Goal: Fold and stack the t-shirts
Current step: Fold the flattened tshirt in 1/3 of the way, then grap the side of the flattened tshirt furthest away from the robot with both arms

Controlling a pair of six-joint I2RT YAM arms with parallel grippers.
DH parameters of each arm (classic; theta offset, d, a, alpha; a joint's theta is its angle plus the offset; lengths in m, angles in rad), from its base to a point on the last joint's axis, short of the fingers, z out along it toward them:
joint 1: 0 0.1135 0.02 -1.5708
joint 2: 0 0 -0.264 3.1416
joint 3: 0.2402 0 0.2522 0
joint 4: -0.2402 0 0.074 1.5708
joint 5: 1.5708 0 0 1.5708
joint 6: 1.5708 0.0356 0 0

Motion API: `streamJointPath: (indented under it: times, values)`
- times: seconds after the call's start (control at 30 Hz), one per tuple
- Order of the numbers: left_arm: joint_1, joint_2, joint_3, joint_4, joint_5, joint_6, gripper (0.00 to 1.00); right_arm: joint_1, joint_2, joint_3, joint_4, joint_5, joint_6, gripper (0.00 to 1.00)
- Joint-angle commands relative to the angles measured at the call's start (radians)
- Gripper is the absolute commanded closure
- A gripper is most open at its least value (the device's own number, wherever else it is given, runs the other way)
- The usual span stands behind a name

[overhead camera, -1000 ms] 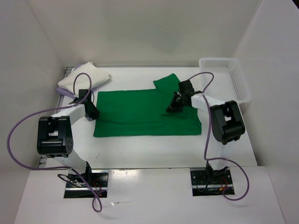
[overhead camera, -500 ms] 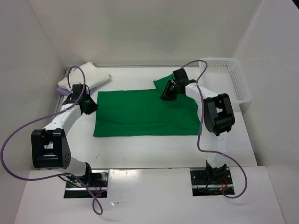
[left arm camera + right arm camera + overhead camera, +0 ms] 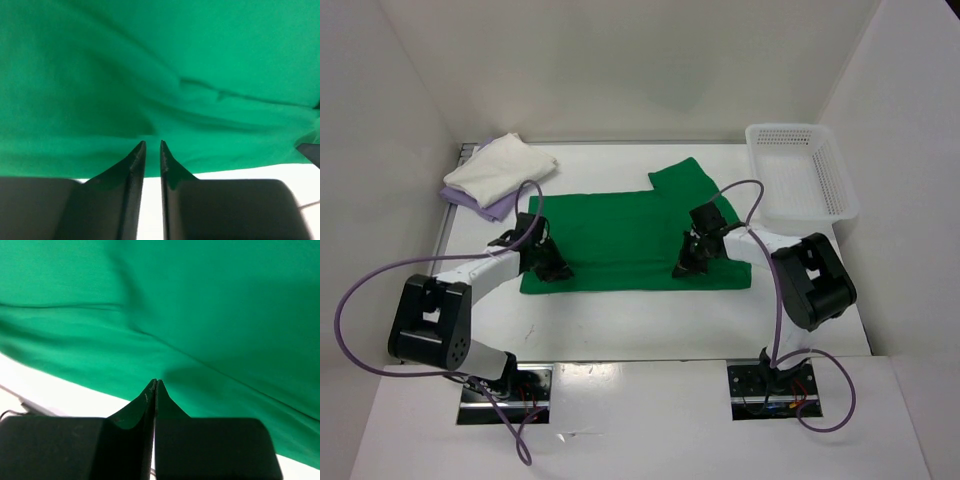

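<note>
Left claw point(image 3: 152, 145) sat with jaws a crack apart at the hem of the green t-shirt point(image 3: 200, 60), spread ahead of it. Right claw point(image 3: 155, 383) was pinched closed at that hem; if it missed cloth, the fold could drag lopsided.

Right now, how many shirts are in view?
3. Green shirt spread flat mid-table. White shirt folded at the far left, lying on the purple shirt. More could be hidden under that pile.
</note>
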State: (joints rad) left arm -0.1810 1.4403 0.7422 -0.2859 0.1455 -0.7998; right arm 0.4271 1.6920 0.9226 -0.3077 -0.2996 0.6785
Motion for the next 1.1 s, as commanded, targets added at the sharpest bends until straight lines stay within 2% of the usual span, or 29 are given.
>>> streamJointPath:
  times: [0.0,0.17,0.23,0.33,0.37,0.47,0.67,0.77,0.8,0.83,0.87,0.97,1.07]
  values:
    - [0.002,0.014,-0.035,0.059,0.058,-0.045,0.73,-0.008,-0.028,-0.031,0.061,0.074,0.030,1.00]
    - [0.040,0.101,-0.109,0.083,0.135,-0.067,0.71,0.013,0.000,-0.080,0.024,0.134,0.078,1.00]
    - [0.051,0.101,-0.119,0.054,0.135,-0.067,0.71,0.024,-0.038,-0.128,0.024,0.155,0.113,1.00]
    - [0.093,0.057,-0.159,0.014,0.135,-0.067,0.67,0.033,-0.110,-0.224,0.033,0.146,0.168,1.00]
    - [0.142,0.016,-0.181,0.014,0.164,-0.067,0.67,0.033,-0.126,-0.246,0.033,0.146,0.180,1.00]
    - [0.196,-0.040,-0.248,0.004,0.215,-0.067,0.67,0.033,-0.196,-0.336,0.022,0.146,0.226,1.00]
    - [0.178,-0.164,-0.291,-0.079,0.265,-0.137,0.67,0.042,-0.412,-0.461,-0.008,0.096,0.315,0.98]
    - [0.178,-0.271,-0.222,-0.189,0.250,-0.104,0.70,0.042,-0.486,-0.429,-0.043,0.083,0.325,0.92]
    - [0.178,-0.271,-0.174,-0.231,0.202,-0.076,0.70,0.042,-0.486,-0.406,-0.069,0.083,0.313,0.90]
    - [0.178,-0.259,-0.090,-0.254,0.212,-0.053,0.73,0.042,-0.495,-0.378,-0.079,0.083,0.300,0.88]
    - [0.178,-0.259,-0.052,-0.254,0.212,-0.026,0.73,0.042,-0.483,-0.317,-0.079,0.083,0.276,0.86]
    - [0.178,-0.231,0.079,-0.213,0.212,0.007,0.84,0.042,-0.410,-0.163,-0.116,0.083,0.224,0.78]
    - [0.178,-0.192,0.160,-0.141,0.180,0.046,0.89,0.042,-0.326,-0.035,-0.114,0.073,0.165,0.76]
